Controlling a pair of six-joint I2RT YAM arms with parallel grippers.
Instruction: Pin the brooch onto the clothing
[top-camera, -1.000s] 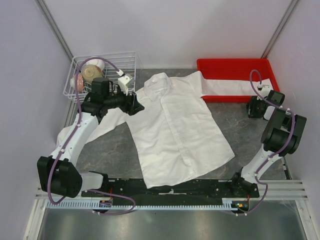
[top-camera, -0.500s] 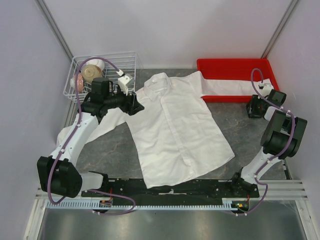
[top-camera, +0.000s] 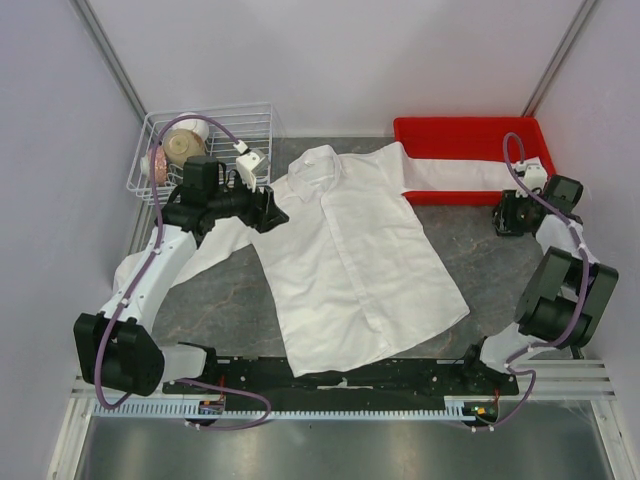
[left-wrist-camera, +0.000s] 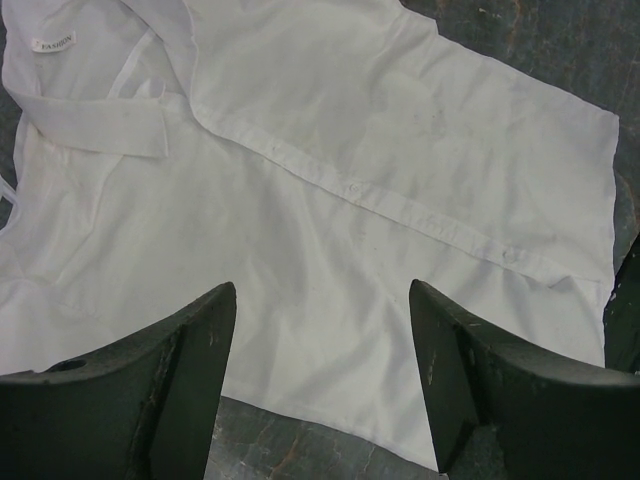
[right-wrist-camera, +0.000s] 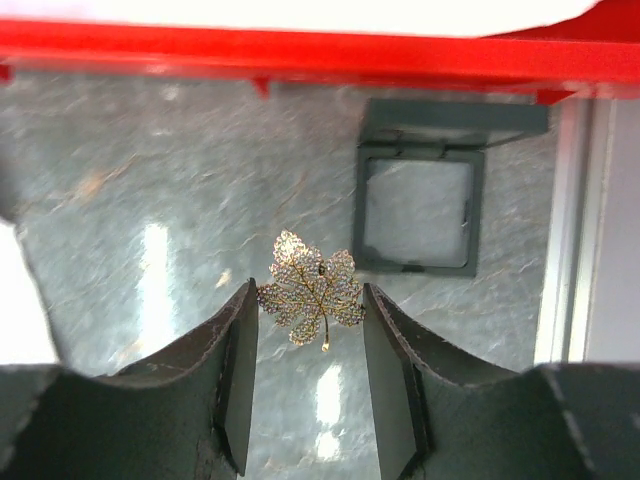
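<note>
A: Where to find the small gold maple-leaf metal brooch (right-wrist-camera: 310, 298)?

B: Far right of the scene, pinched between the two dark fingers of the right tool (right-wrist-camera: 308, 292). Seemingly lifted just above the grey stone-patterned table (top-camera: 220, 300). Gripped at the leaf's two side edges, stem pointing near.

A: And the large white collared long-sleeved shirt of thin fabric (top-camera: 350, 260)?

B: Spread flat in the middle, well apart to the left of that brooch. Long axis on a slant: collar far and left, hem near and right, button placket along the same line. One sleeve trailing into the red plastic tray (top-camera: 470, 128) at the far right.

A: Left tool (left-wrist-camera: 322, 295)?

B: Open wide, holding nothing, hovering at the shirt's left shoulder, near the collar.

A: Nearer arm for the pinning, then?

B: Probably right for carrying, since already loaded; needs a long leftward sweep to reach the chest. Left better placed to steady the cloth. Worth noting too: small dark open square case (right-wrist-camera: 418, 200) just far of the brooch, beside the tray.
</note>
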